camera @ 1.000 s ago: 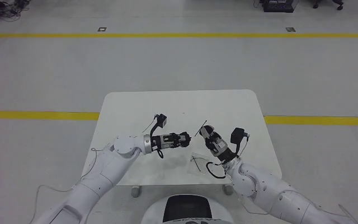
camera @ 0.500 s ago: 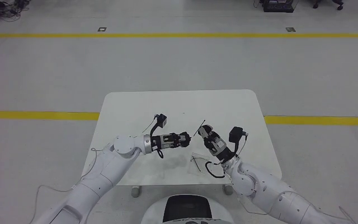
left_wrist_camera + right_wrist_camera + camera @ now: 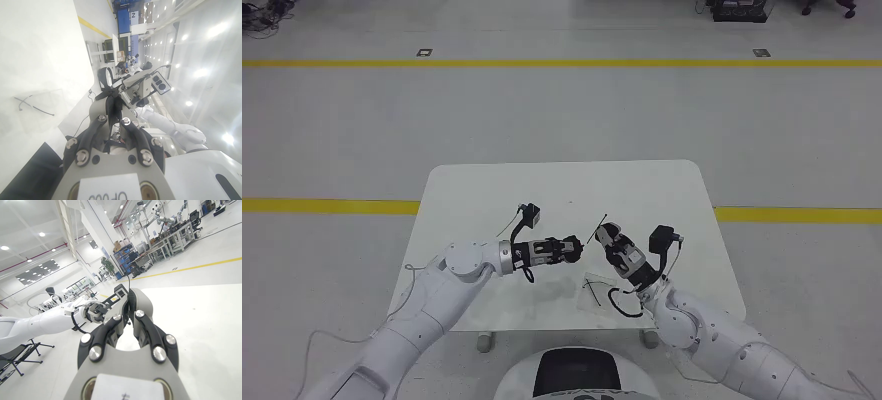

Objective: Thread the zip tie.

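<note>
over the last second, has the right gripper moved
Yes. In the top view the right gripper has edged slightly toward the left gripper, away from the right edge of the table.

On my feed I'm seeing a black zip tie (image 3: 129, 285), plain white table (image 3: 642, 190), and pale grey floor (image 3: 542, 120) with yellow stripes (image 3: 542, 63).

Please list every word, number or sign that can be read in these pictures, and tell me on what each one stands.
No text reads in full.
The left label, at the base of the left gripper: upside down and cut by the picture's edge; not readable whole.
The right label, at the base of the right gripper: almost all cut off; unreadable.
The white panel beside the blue board, far behind: one dark letter, N, shows, the rest is hidden.
</note>
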{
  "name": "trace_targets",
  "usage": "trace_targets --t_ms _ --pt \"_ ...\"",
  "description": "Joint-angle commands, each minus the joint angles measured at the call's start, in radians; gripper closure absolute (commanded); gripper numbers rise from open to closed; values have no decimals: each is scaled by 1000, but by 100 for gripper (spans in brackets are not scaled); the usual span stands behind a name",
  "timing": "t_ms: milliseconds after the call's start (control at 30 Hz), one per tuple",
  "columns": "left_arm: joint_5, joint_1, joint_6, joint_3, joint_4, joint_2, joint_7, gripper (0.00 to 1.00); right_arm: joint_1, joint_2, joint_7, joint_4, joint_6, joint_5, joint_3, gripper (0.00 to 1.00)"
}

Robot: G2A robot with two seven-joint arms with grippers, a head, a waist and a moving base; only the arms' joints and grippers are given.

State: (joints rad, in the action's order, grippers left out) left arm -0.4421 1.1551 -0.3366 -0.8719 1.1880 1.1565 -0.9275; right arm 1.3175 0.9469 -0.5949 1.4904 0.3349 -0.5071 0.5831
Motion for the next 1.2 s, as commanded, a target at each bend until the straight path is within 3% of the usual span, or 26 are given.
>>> trace_targets --t_ms 0,1167 --pt "0 0 0 0 0 0 0 100 0 0 0 0 0 0 0 100" --pt "0 0 0 0 0 0 0 100 66 56 77 -6 5 -65 100 100"
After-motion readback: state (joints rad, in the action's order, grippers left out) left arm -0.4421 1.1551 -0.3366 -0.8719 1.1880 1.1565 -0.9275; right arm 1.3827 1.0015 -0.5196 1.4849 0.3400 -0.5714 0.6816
